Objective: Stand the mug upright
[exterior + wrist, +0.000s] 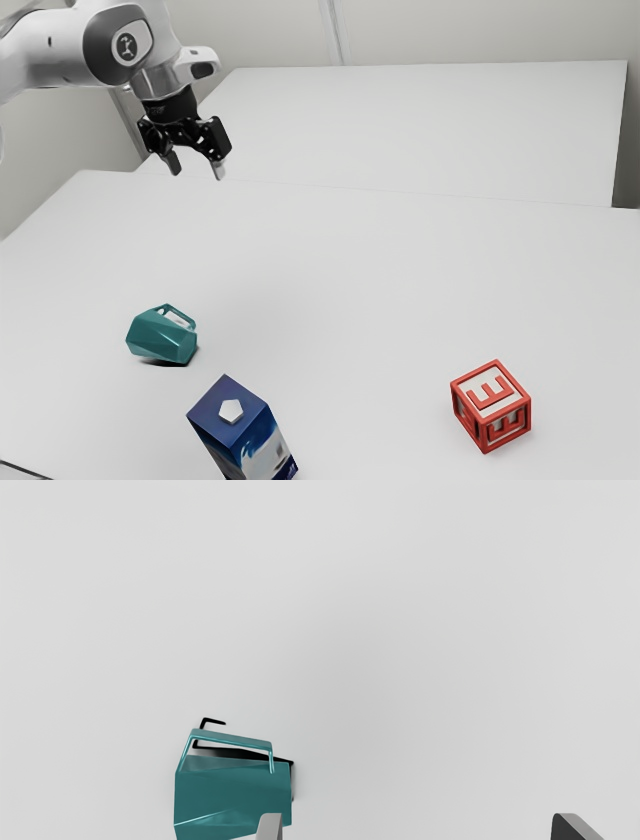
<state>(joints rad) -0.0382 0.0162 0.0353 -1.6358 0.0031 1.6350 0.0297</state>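
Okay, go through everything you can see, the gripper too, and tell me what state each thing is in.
Gripper: open, holding nothing, raised above the table.
Teal mug: lying on its side on the table, not upright.
Blue carton: standing upright, its white cap on top.
Red-edged letter block: resting flat, an E on its top face.

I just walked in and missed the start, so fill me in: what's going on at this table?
A robot arm has the job of setting a mug upright, but it is holding nothing at this moment. Its gripper hangs open above the table. The teal mug lies on its side, not yet righted. A blue carton and a red letter block also stand on the table.
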